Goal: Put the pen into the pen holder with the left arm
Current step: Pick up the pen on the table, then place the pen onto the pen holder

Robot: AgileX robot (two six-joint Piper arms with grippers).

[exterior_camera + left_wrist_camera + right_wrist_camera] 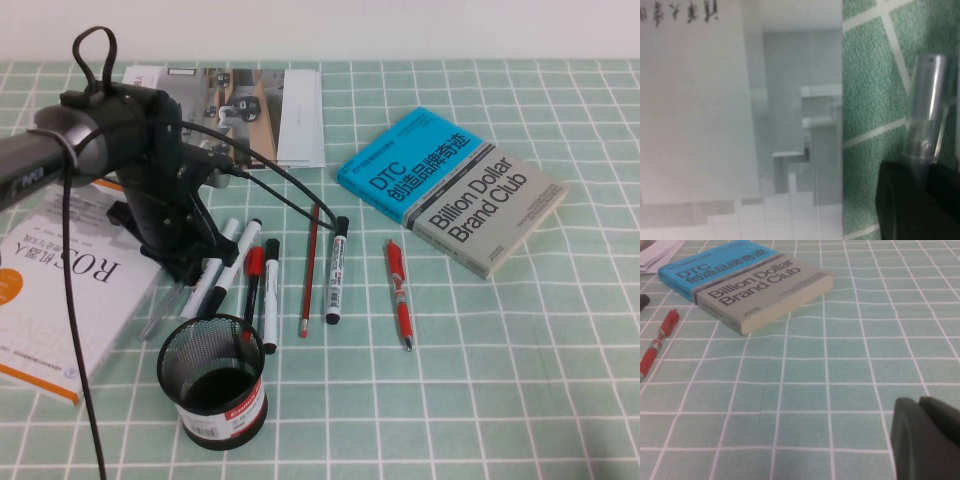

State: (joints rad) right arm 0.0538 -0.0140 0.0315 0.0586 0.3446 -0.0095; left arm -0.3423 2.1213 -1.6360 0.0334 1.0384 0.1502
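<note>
Left arm [60,140] reaches in from the left edge, wrist bent steeply down, loose black cables looping over it and trailing to the worktop [500,380]. Left gripper [185,262] sits low at the left end of the row of pens, just beyond the pen holder [213,380], which stands upright nearest the camera with its red label on the base band. The pen [165,312] lies slanted beside the white ROS book [60,300], its far end running under the gripper; from the high view the jaws are masked by the gripper body. The left wrist view fills that in: the clear pen barrel [925,115] enters between two black fingers [900,200], which look closed on it over green cloth, with the book's pale cover alongside. Just right of the gripper lie white black-capped markers [268,295], a thin red pencil [309,270], another marker [336,270], then a red pen [400,292] set apart. Farther right, a blue and grey book [455,190]; at the back, a magazine [240,110]. Right gripper [927,440] shows mainly in its own wrist view, as a dark edge over bare cloth; its jaws, cannot tell.
</note>
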